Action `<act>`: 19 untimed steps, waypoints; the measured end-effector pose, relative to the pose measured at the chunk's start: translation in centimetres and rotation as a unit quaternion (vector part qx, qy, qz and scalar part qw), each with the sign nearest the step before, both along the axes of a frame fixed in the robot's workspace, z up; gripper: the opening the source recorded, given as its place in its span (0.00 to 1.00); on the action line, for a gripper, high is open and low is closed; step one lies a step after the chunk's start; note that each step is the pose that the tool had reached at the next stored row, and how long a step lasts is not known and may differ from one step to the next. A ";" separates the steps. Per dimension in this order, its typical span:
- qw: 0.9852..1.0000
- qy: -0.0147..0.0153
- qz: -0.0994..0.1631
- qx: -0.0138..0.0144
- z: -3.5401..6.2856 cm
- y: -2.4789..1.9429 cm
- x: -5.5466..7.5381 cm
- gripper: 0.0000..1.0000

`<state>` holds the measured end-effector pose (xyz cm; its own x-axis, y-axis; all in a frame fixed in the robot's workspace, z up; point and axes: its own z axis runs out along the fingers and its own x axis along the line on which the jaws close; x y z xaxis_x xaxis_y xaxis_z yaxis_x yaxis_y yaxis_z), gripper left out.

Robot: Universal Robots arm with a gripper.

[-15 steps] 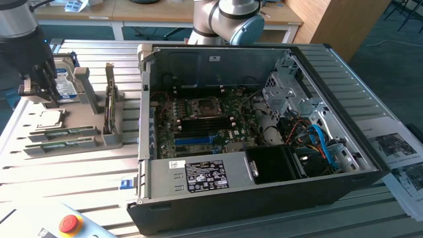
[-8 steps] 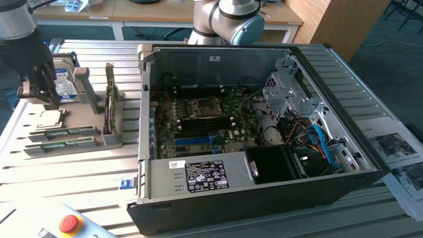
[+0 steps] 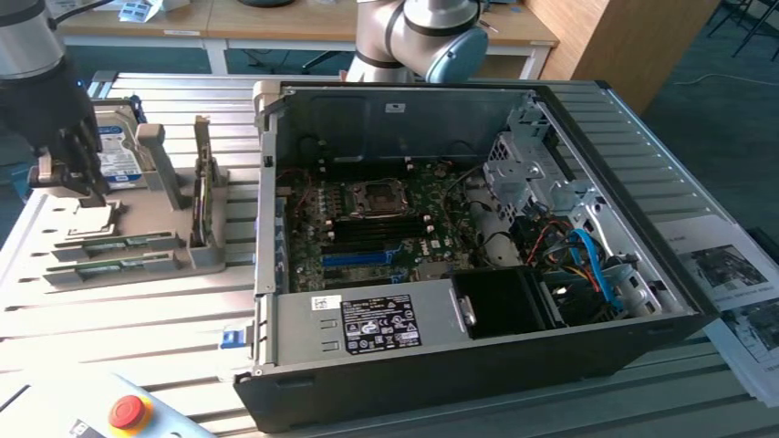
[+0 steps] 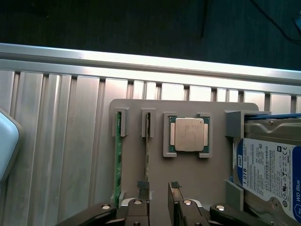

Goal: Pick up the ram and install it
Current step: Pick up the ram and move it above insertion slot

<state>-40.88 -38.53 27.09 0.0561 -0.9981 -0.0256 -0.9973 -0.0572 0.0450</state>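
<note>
Exterior and wrist views of a ribbed aluminium worktop [image 3: 122,319] carrying a grey holder tray [image 3: 73,251] and an open computer case [image 3: 487,365]. The claw [image 3: 76,187] stands over the tray at the exterior view's left, its fingers [image 4: 142,187] spread apart and pinching nothing. The ram [image 4: 147,155] lies on edge in its tray slot, not yet lifted. In the wrist view one fingertip overlaps the ram's near end, and contact cannot be judged. A second green stick [image 4: 117,160] lies parallel in the neighbouring slot, on the side away from the processor chip [image 4: 189,134]. The processor chip rests flat in a square recess just beside the ram. A hard drive [image 4: 268,169] with a blue-and-white label sits beyond the chip. Inside the case the motherboard [image 3: 389,224] lies exposed, with a blue slot [image 3: 365,258] near its front edge. A red button [image 3: 128,411] sits at the worktop's near corner.
</note>
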 end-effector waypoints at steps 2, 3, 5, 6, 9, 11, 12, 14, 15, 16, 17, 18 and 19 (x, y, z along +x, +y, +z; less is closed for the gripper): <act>1.000 0.000 0.000 0.000 0.00 -0.24 0.0 0.30; 1.000 0.000 0.000 0.000 0.00 -0.36 0.0 0.30; 1.000 0.000 0.000 0.000 0.00 -0.62 0.0 0.30; 1.000 0.000 0.000 0.000 -0.01 -0.76 0.0 0.30; 1.000 0.000 0.000 0.000 0.00 -1.17 0.0 0.30; 1.000 0.000 -0.001 0.000 -0.01 -1.43 0.0 0.30; 1.000 0.000 -0.001 0.000 -0.01 -1.57 0.0 0.30; 1.000 0.000 -0.001 0.000 -0.01 -1.86 0.0 0.30; 1.000 0.000 -0.001 0.000 -0.01 -1.99 0.0 0.30; 1.000 0.000 -0.001 0.000 -0.01 -2.11 0.0 0.30; 1.000 0.000 -0.002 0.000 -0.01 -2.22 0.0 0.30; 1.000 0.000 -0.002 0.000 -0.02 -2.32 0.0 0.30; 1.000 0.000 -0.002 0.000 -0.02 -2.43 0.0 0.30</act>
